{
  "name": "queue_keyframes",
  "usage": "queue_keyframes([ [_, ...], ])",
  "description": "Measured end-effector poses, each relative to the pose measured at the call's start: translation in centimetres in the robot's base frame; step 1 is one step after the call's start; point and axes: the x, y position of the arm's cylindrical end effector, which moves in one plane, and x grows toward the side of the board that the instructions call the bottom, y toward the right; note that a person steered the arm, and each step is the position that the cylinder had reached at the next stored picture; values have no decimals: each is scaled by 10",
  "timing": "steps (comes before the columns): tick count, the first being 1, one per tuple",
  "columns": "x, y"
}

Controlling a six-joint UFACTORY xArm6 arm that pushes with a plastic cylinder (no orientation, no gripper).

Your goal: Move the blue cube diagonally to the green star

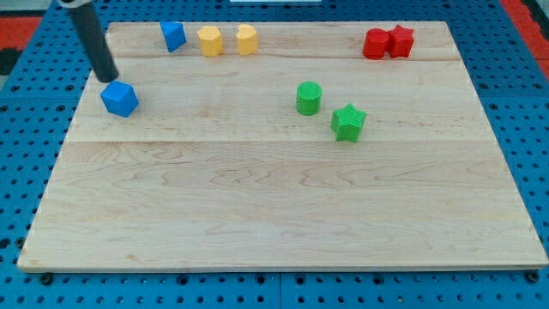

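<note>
The blue cube point(119, 99) lies on the wooden board point(274, 197) near its left edge, turned at an angle. My tip point(106, 77) is just above and to the left of the cube, touching or almost touching its upper corner. The green star point(348, 123) lies right of the board's middle, far to the right of the cube and a little lower in the view.
A green cylinder point(309, 98) sits just up-left of the star. Along the top edge stand a second blue block point(173, 36), two yellow blocks point(209, 40) point(246, 39), and a red block point(376, 43) touching a red star point(401, 40).
</note>
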Motion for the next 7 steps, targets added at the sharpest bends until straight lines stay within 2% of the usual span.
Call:
queue_keyframes([
  [1, 54, 40],
  [2, 80, 115],
  [3, 75, 77],
  [5, 67, 150],
  [6, 105, 232],
  [7, 149, 265],
])
